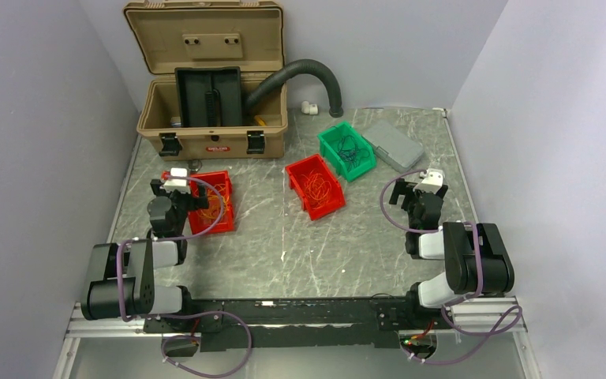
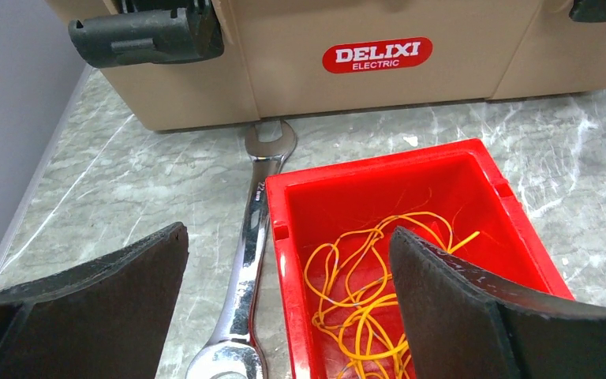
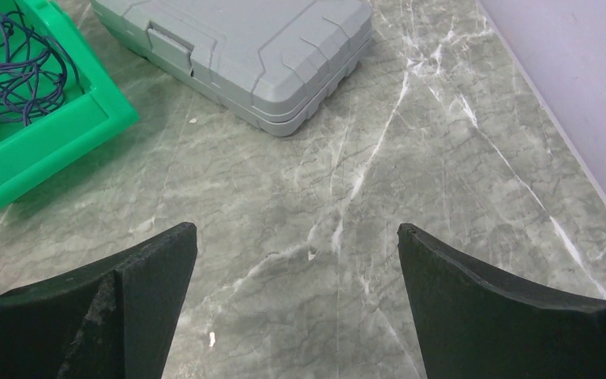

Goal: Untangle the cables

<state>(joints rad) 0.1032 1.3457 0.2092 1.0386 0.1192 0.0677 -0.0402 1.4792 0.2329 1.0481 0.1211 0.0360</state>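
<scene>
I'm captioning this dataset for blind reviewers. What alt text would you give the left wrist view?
A red bin holding a loose tangle of thin orange-yellow cables sits on a grey marbled table, framed by the jaws of the open left gripper. A silver wrench lies along the bin's left side, and a tan Delixi toolbox stands behind.

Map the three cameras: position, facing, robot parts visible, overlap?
Top external: above and behind the bases, looking down at the table; left arm and right arm show.
Left wrist: low, facing the tan toolbox, wrench and red bin of orange cables; own open jaws at bottom.
Right wrist: low, facing green bin and grey case; own open jaws at bottom.
Shared: top and left wrist both show the toolbox and that red bin.
</scene>
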